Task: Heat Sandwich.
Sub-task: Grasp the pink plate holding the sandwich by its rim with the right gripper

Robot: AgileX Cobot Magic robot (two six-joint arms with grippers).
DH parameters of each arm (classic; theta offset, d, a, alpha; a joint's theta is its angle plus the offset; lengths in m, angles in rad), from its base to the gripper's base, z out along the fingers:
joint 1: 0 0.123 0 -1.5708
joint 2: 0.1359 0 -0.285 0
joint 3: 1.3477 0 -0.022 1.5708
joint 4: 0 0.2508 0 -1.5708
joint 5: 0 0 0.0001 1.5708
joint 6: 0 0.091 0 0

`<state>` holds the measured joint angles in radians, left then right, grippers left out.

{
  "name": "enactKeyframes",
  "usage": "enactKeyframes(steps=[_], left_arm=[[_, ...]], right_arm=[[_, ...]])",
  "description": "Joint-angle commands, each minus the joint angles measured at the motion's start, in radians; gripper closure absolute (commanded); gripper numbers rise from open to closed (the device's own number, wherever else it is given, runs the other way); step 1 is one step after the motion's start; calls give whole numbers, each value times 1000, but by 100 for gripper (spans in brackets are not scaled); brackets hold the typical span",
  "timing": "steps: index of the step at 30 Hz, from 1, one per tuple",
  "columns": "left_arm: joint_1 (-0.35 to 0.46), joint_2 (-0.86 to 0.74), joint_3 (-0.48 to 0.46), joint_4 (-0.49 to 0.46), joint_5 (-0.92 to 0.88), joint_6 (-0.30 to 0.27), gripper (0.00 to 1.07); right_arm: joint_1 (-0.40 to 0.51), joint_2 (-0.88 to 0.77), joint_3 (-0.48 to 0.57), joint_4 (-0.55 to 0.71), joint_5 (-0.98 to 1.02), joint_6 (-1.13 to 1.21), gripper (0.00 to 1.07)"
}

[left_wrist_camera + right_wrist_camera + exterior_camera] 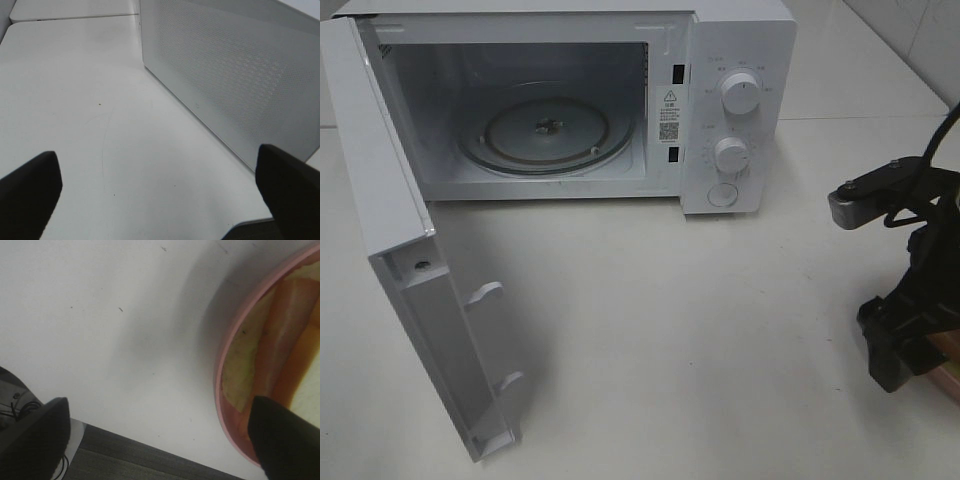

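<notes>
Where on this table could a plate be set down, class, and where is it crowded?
Free: the wide table stretch between the microwave front, its open door and the right arm; also the bare glass turntable inside. Crowded: the right edge, where the open right tool hangs by the pink plate holding the sandwich.

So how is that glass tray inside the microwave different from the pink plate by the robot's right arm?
The glass tray is clear and lies inside the open microwave; the pink plate is opaque and sits out on the white table. The glass tray carries nothing, while the pink plate holds the sandwich. Both show curved rims and lie flat.
</notes>
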<state>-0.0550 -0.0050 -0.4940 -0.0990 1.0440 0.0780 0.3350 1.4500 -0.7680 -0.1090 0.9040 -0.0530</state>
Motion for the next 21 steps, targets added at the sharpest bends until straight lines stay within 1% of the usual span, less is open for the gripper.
enactKeyframes(steps=[1,6,13,21], left_arm=[[3,-21,2,-3,-7,-2,9],[3,-21,2,-3,-7,-2,9],[3,-21,2,-3,-7,-2,9],[3,-21,2,-3,-7,-2,9]], right_arm=[[-35,8,0,-10,-6,-18,17],[-44,8,26,-13,-54,-22,17],[-45,8,91,-13,-137,-21,19],[-91,8,130,-12,-202,-14,20]])
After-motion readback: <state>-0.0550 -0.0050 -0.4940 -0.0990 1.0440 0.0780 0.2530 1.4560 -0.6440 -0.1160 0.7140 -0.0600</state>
